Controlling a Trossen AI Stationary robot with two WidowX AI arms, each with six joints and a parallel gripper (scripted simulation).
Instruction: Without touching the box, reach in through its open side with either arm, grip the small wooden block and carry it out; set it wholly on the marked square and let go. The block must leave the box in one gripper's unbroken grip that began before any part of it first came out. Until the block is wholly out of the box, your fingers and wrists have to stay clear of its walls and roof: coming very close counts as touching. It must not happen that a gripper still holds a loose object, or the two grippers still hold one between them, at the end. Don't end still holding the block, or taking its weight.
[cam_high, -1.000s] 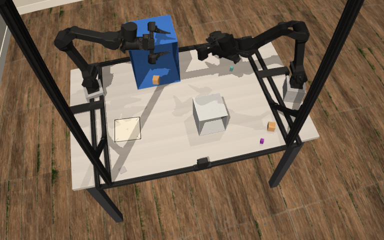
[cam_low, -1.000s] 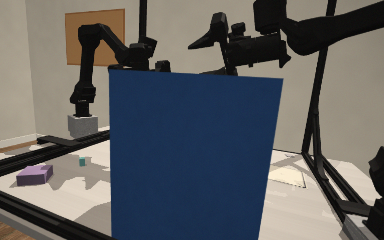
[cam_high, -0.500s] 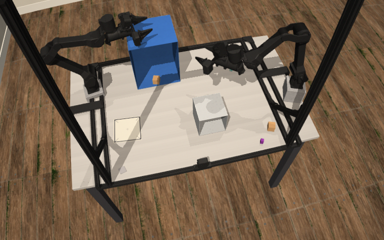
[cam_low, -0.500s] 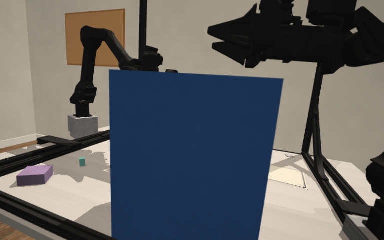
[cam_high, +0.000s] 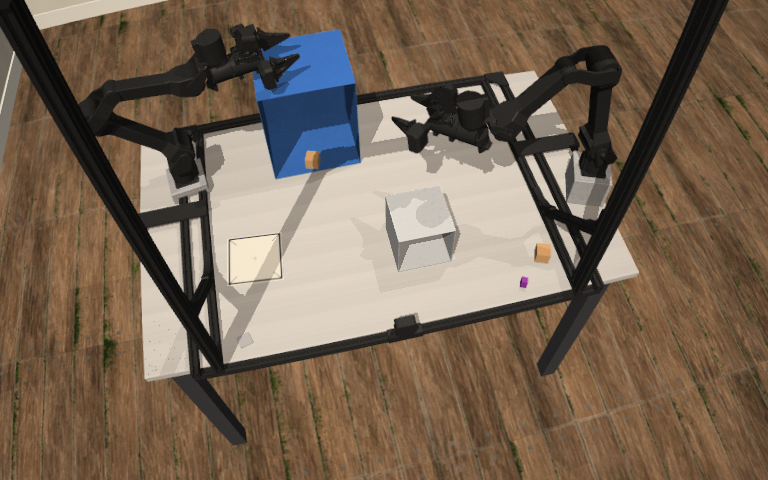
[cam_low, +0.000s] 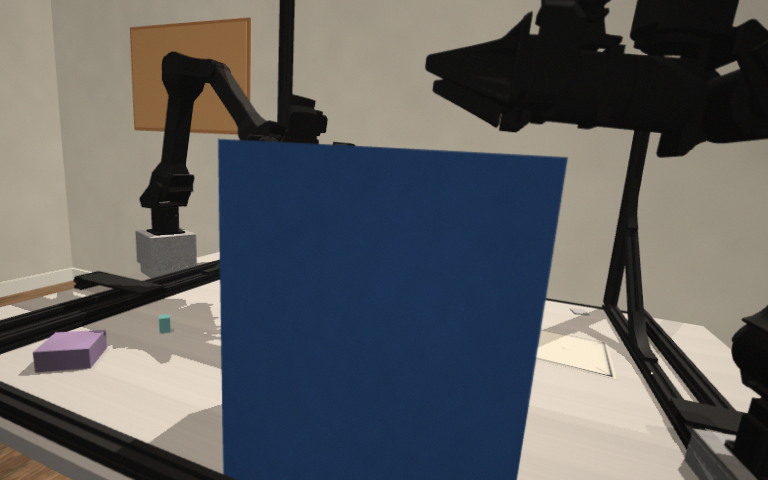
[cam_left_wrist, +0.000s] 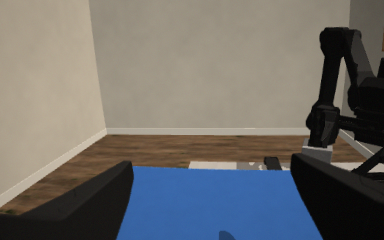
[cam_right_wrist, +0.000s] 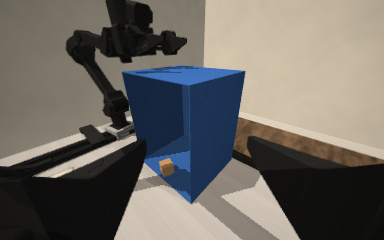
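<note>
The tall blue box (cam_high: 308, 104) stands at the back of the table, its open side facing the table's middle. The small wooden block (cam_high: 312, 159) sits on the box floor just inside the opening; it also shows in the right wrist view (cam_right_wrist: 167, 167). The cream marked square (cam_high: 254, 258) lies at the front left. My left gripper (cam_high: 278, 52) is open and empty, hovering above the box roof (cam_left_wrist: 215, 205). My right gripper (cam_high: 412, 133) is open and empty, high over the table to the right of the box, pointing at the opening (cam_right_wrist: 197, 145).
A grey open-sided box (cam_high: 420, 228) stands mid-table. A second orange block (cam_high: 543, 252) and a tiny purple cube (cam_high: 523, 281) lie at the front right. A purple slab (cam_low: 70, 349) and a teal block (cam_low: 164, 323) lie near the right arm's side. Black frame posts surround the table.
</note>
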